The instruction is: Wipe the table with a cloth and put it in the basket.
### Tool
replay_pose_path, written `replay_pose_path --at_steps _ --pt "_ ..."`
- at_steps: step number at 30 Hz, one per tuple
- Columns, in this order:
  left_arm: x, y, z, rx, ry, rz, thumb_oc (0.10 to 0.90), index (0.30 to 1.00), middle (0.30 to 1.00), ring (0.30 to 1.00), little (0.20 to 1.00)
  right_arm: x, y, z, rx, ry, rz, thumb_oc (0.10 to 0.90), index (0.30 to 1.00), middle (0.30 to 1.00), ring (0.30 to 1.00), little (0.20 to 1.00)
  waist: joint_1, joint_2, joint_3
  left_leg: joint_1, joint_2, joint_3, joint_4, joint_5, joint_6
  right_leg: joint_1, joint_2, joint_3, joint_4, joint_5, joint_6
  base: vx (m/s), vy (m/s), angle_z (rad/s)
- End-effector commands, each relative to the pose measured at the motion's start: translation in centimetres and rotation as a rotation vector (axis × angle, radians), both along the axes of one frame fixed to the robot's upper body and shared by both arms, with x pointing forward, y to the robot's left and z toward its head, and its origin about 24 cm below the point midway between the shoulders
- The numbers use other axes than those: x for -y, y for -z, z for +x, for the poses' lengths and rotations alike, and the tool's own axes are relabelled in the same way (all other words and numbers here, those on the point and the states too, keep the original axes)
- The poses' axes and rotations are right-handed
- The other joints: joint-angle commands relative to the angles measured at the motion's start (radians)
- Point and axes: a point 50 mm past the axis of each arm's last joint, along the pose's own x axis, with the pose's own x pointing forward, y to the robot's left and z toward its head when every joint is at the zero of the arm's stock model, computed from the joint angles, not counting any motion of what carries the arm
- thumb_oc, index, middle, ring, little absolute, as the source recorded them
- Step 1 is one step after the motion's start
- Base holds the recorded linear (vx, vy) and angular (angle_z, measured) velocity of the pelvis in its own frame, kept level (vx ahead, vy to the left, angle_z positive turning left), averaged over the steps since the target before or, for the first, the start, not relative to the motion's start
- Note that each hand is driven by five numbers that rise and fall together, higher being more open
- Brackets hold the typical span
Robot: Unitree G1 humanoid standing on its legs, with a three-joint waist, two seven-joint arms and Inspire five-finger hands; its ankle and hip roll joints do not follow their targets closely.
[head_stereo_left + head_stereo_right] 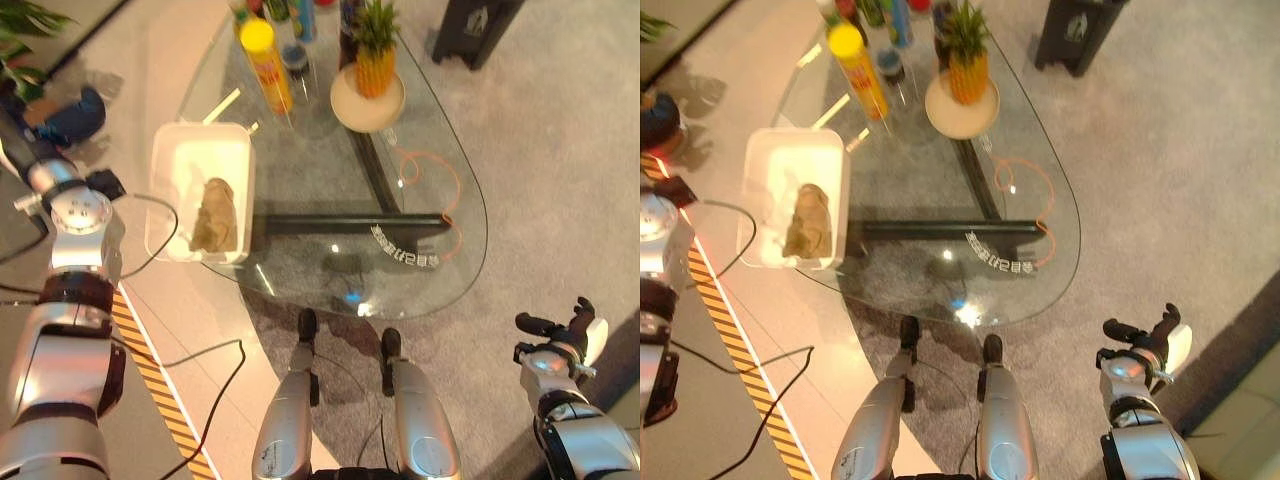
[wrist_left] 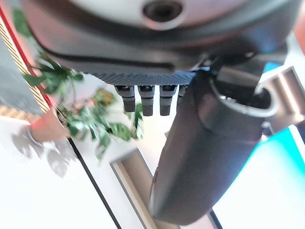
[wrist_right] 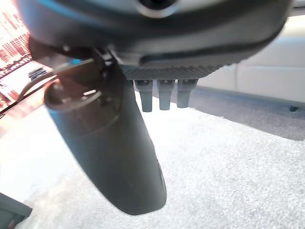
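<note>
Right hand (image 1: 565, 335) is hanging out low over the grey carpet (image 1: 540, 150), well off the glass worktop (image 1: 440, 170), fingers loose and spread, holding nothing; the right wrist view backs that up, with thumb and fingers relaxed over bare carpet. Left hand (image 2: 200, 143) shows up in its own wrist view, fingers straight and empty, pointed off toward a potted plant (image 2: 90, 109). So the cloth (image 1: 214, 214) is sitting crumpled inside the white basket (image 1: 165, 190), which sits at the worktop's left edge. Farther back on the glass there's a yellow can (image 1: 267, 62), a few bottles, and a pineapple (image 1: 375, 55) standing on a round plate (image 1: 345, 105). An orange cord (image 1: 435, 180) loops near the right side.
</note>
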Motion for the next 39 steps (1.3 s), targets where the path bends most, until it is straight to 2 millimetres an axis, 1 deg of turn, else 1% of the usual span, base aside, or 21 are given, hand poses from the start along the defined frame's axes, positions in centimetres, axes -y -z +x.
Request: replay_pose_path --at_steps 1,2,3,5,6,7,8,9,10,12,14,15,17,18,19,21,25,27,32,36,39 --pt "-1.8 2.0 -1.8 0.044 0.022 -0.091 0.800 0.900 0.900 0.900 0.900 1.3 2.4 -4.7 -0.131 0.012 -0.027 0.800 0.900 0.900 0.900 0.900 0.013 -0.062 -0.186 0.141 -0.097 0.036 -0.017 -0.182 0.031 0.148 0.002 0.007 -0.326 0.151 0.038 0.10 -0.069 0.19" --pt "-1.8 4.3 -2.2 -0.021 0.054 -0.135 0.800 0.900 0.900 0.900 0.900 1.0 3.1 -5.3 -0.159 0.003 0.000 0.800 0.900 0.900 0.900 0.900 0.019 -0.064 -0.202 0.159 -0.095 0.031 -0.026 -0.182 0.031 0.170 0.000 0.001 -0.338 0.152 0.040 0.07 -0.058 0.18" --pt "-1.6 5.3 -2.4 -0.044 0.061 -0.139 0.800 0.900 0.900 0.900 0.900 0.8 3.4 -5.6 -0.172 0.001 0.008 0.800 0.900 0.900 0.900 0.900 0.020 -0.065 -0.209 0.168 -0.095 0.029 -0.030 -0.182 0.032 0.180 0.001 -0.001 -0.343 0.154 0.040 0.07 -0.058 0.08" --pt "-1.0 9.1 -3.2 -0.168 0.104 -0.160 0.800 0.900 0.900 0.900 0.900 0.0 4.7 -6.6 -0.220 -0.007 0.068 0.800 0.900 0.900 0.900 0.900 0.028 -0.068 -0.234 0.193 -0.094 0.021 -0.040 -0.182 0.033 0.214 0.000 -0.008 -0.362 0.160 0.043 0.09 -0.059 0.11" --pt "-0.2 11.8 -4.1 -0.254 0.138 -0.174 0.800 0.900 0.900 0.900 0.900 -0.4 5.6 -7.5 -0.262 -0.014 0.098 0.800 0.900 0.900 0.900 0.900 0.034 -0.073 -0.256 0.210 -0.093 0.018 -0.047 -0.182 0.034 0.236 0.000 -0.012 -0.376 0.166 0.045 0.16 -0.063 0.23" --pt "0.1 15.1 -5.6 -0.340 0.142 -0.243 0.800 0.900 0.900 0.900 0.900 -0.8 6.5 -8.7 -0.322 -0.029 0.141 0.800 0.900 0.900 0.900 0.900 0.040 -0.076 -0.284 0.232 -0.091 0.015 -0.050 -0.187 0.033 0.267 -0.002 -0.016 -0.392 0.170 0.048 0.18 -0.044 0.23" --pt "0.4 17.1 -6.7 -0.403 0.143 -0.267 0.800 0.900 0.900 0.900 0.900 -1.2 7.1 -9.5 -0.365 -0.049 0.156 0.800 0.900 0.900 0.900 0.900 0.042 -0.076 -0.300 0.244 -0.089 0.014 -0.050 -0.191 0.032 0.284 -0.001 -0.018 -0.399 0.170 0.050 0.16 -0.025 0.12" --pt "0.5 18.4 -7.6 -0.454 0.145 -0.279 0.800 0.900 0.900 0.900 0.900 -1.4 7.5 -10.0 -0.393 -0.057 0.171 0.800 0.900 0.900 0.900 0.900 0.045 -0.076 -0.312 0.254 -0.087 0.015 -0.050 -0.194 0.032 0.299 -0.001 -0.021 -0.406 0.170 0.050 0.14 -0.022 0.06" --pt "0.9 20.6 -8.8 -0.554 0.150 -0.306 0.800 0.900 0.900 0.900 0.900 -1.7 8.1 -10.8 -0.433 -0.063 0.191 0.800 0.900 0.900 0.900 0.900 0.048 -0.078 -0.330 0.266 -0.085 0.014 -0.050 -0.198 0.031 0.316 -0.002 -0.026 -0.413 0.170 0.050 0.13 -0.028 0.04" --pt "1.4 23.4 -10.9 -0.674 0.144 -0.345 0.800 0.900 0.900 0.900 0.900 -2.2 8.7 -11.5 -0.488 -0.085 0.219 0.800 0.900 0.900 0.900 0.900 0.051 -0.082 -0.349 0.288 -0.082 0.016 -0.050 -0.205 0.030 0.343 -0.001 -0.030 -0.424 0.168 0.051 0.11 -0.024 0.08" --pt "1.6 25.4 -12.8 -0.774 0.131 -0.379 0.800 0.900 0.900 0.900 0.900 -2.4 9.1 -12.3 -0.527 -0.089 0.245 0.800 0.900 0.900 0.900 0.900 0.051 -0.086 -0.361 0.301 -0.077 0.023 -0.050 -0.210 0.028 0.359 -0.003 -0.033 -0.431 0.168 0.052 0.08 -0.015 0.08" --pt "2.1 27.1 -14.3 -0.887 0.140 -0.389 0.800 0.900 0.900 0.900 0.900 -2.6 9.4 -12.7 -0.572 -0.116 0.250 0.800 0.900 0.900 0.900 0.900 0.051 -0.088 -0.369 0.313 -0.073 0.029 -0.050 -0.214 0.026 0.372 -0.004 -0.038 -0.436 0.166 0.052 0.07 -0.015 0.02" --pt "2.7 28.6 -16.0 -0.986 0.158 -0.408 0.800 0.900 0.900 0.900 0.900 -2.7 9.7 -13.2 -0.611 -0.140 0.268 0.800 0.900 0.900 0.900 0.900 0.053 -0.091 -0.377 0.324 -0.068 0.035 -0.050 -0.219 0.026 0.385 -0.004 -0.039 -0.443 0.167 0.052 0.07 -0.012 0.00" --pt "3.2 30.4 -18.3 -1.107 0.166 -0.459 0.800 0.900 0.900 0.900 0.900 -3.0 10.0 -13.6 -0.645 -0.164 0.283 0.800 0.900 0.900 0.900 0.900 0.052 -0.094 -0.384 0.338 -0.064 0.041 -0.050 -0.224 0.025 0.399 -0.004 -0.042 -0.448 0.165 0.053 0.06 -0.005 -0.02" --pt "3.2 30.4 -18.3 -1.107 0.166 -0.459 0.800 0.900 0.900 0.900 0.900 -3.0 10.0 -13.6 -0.645 -0.164 0.283 0.800 0.900 0.900 0.900 0.900 0.052 -0.094 -0.384 0.338 -0.064 0.041 -0.050 -0.224 0.025 0.400 -0.004 -0.042 -0.448 0.165 0.053 0.07 -0.004 -0.04" --pt "4.0 32.0 -20.9 -1.241 0.184 -0.533 0.800 0.900 0.900 0.900 0.900 -3.6 10.5 -14.2 -0.725 -0.228 0.317 0.800 0.900 0.900 0.900 0.900 0.052 -0.097 -0.391 0.350 -0.059 0.051 -0.050 -0.230 0.026 0.410 -0.006 -0.046 -0.451 0.162 0.053 0.05 -0.002 -0.05" --pt "4.8 33.2 -23.0 -1.388 0.236 -0.582 0.800 0.900 0.900 0.900 0.900 -4.4 11.0 -14.3 -0.795 -0.290 0.350 0.800 0.900 0.900 0.900 0.900 0.047 -0.100 -0.392 0.362 -0.050 0.063 -0.050 -0.234 0.024 0.418 -0.003 -0.043 -0.451 0.160 0.050 0.04 0.004 -0.04" --pt "5.7 33.9 -24.2 -1.483 0.298 -0.600 0.800 0.900 0.900 0.900 0.900 -4.9 11.3 -14.6 -0.856 -0.346 0.369 0.800 0.900 0.900 0.900 0.900 0.045 -0.100 -0.390 0.372 -0.047 0.067 -0.050 -0.240 0.025 0.426 -0.001 -0.038 -0.449 0.154 0.048 0.04 0.015 -0.01" --pt "6.9 34.5 -25.0 -1.560 0.379 -0.587 0.800 0.900 0.900 0.900 0.900 -5.9 12.0 -15.7 -0.965 -0.417 0.439 0.800 0.900 0.900 0.900 0.900 0.044 -0.100 -0.388 0.381 -0.045 0.068 -0.050 -0.245 0.027 0.434 -0.002 -0.039 -0.453 0.153 0.047 0.00 0.000 0.00" --pt "7.8 34.8 -24.5 -1.580 0.435 -0.557 0.800 0.900 0.900 0.900 0.900 -6.9 12.5 -16.3 -1.059 -0.505 0.483 0.800 0.900 0.900 0.900 0.900 0.047 -0.099 -0.386 0.385 -0.045 0.064 -0.050 -0.246 0.028 0.439 -0.003 -0.039 -0.457 0.154 0.047 0.01 0.009 -0.03" --pt "8.3 34.8 -24.2 -1.567 0.437 -0.572 0.800 0.900 0.900 0.900 0.900 -7.3 12.7 -16.4 -1.079 -0.528 0.497 0.800 0.900 0.900 0.900 0.900 0.048 -0.097 -0.384 0.388 -0.047 0.061 -0.050 -0.248 0.030 0.443 -0.005 -0.042 -0.456 0.151 0.047 0.01 0.009 -0.02"
